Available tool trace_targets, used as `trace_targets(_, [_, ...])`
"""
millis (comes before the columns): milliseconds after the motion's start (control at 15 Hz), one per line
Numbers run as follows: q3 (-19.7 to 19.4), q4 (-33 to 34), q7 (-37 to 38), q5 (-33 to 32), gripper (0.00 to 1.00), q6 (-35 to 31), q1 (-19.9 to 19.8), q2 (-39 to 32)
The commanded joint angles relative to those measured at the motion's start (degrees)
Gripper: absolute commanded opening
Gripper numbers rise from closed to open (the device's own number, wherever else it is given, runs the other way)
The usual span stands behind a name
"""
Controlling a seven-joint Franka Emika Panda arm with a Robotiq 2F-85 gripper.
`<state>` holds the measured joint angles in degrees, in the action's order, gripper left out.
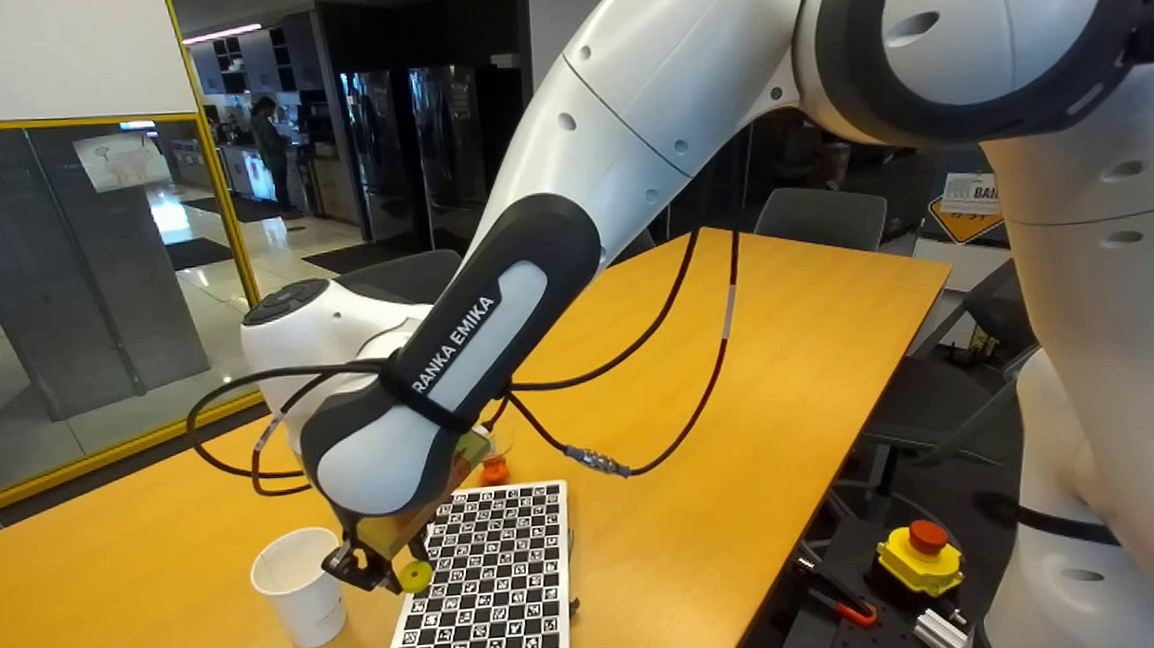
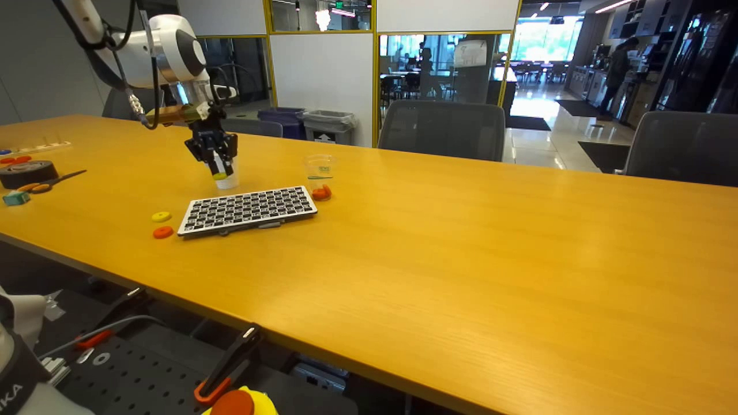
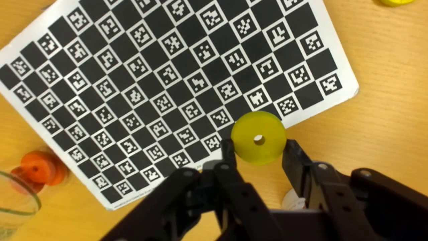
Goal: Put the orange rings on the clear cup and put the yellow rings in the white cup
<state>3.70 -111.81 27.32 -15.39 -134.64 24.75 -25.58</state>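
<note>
Between the tips of the tool (image 3: pixel 259 148), gripped by its rim, is one yellow ring (image 3: pixel 259 125), presumably held so that letting go drops it into the white cup (image 1: pixel 298 587); that cup stands upright just beside, past the long edge of the checkered board (image 1: pixel 483 590) that faces the far edge of the bench (image 2: pixel 461 259). Off one short end of the board, by the corner closest to the bench's near edge, lie a second yellow ring (image 2: pixel 161 217) and one loose orange ring (image 2: pixel 163 232), likely awaiting their turn. Off the opposite end the clear cup (image 2: pixel 320 170) stands upright with at least two orange rings (image 2: pixel 322 193) inside, apparently sorted; overlap hides the count. Two orange-red discs (image 2: pixel 22 159) by the tape roll (image 2: pixel 27 174) may be more. The white cup's bottom is hidden, its contents uncountable
</note>
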Motion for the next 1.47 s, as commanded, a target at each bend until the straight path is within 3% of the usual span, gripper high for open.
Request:
trace_targets(0, [-0.25, 2.79, 2.58, -3.25, 0.2, 4.45, 1.33, 2.51])
trace_targets(533, [2.23, 9.04, 1.12, -6.16, 0.2, 4.32, 2.03, 1.8])
trace_targets(1400, [2.75, 19.23, -7.31, -3.44, 0.19, 3.49, 0.02, -6.39])
